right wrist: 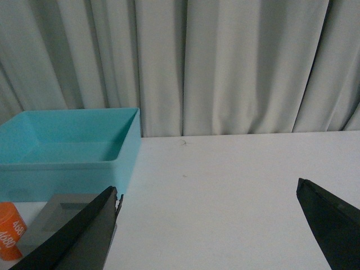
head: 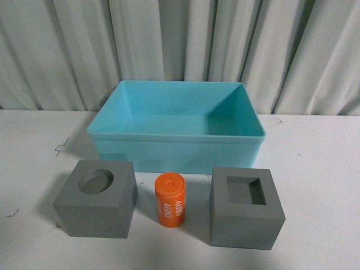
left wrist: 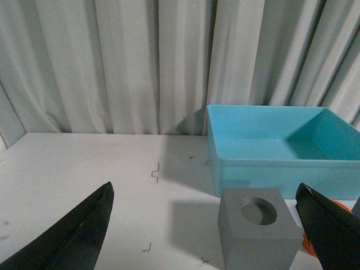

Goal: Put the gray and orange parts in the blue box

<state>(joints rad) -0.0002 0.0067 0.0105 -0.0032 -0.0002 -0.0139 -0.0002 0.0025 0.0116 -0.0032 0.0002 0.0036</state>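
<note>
White tabletop [head: 315,169], matte, with a few small dark scuff marks [head: 61,147] toward its left side. A pale gray pleated curtain [head: 180,39] hangs across the whole back and meets the table's far edge. No other part of the room is visible.

The turquoise bin [head: 174,153] sits mid-table toward the back, long side facing the robot. Its inside looks bare in all three views.

In front of the bin, three parts stand in a row, all on the table and outside the bin:
- The gray cube with round recess [head: 97,205] is on the left, recess up.
- The orange cylinder [head: 170,199] is in the middle, upright, with white digits running down its side. It stands just in front of the bin wall, apart from both cubes.
- The gray cube with square recess [head: 246,208] is on the right, recess up.

Neither arm shows in the front view.

Left gripper [left wrist: 203,188]: black fingers spread wide, holding nothing. In the left wrist view the round-recess cube shows past them, untouched.

Right gripper [right wrist: 206,187]: fingers also spread wide and holding nothing. In the right wrist view the square-recess cube and the cylinder show partly behind one finger, and bare table lies ahead.
</note>
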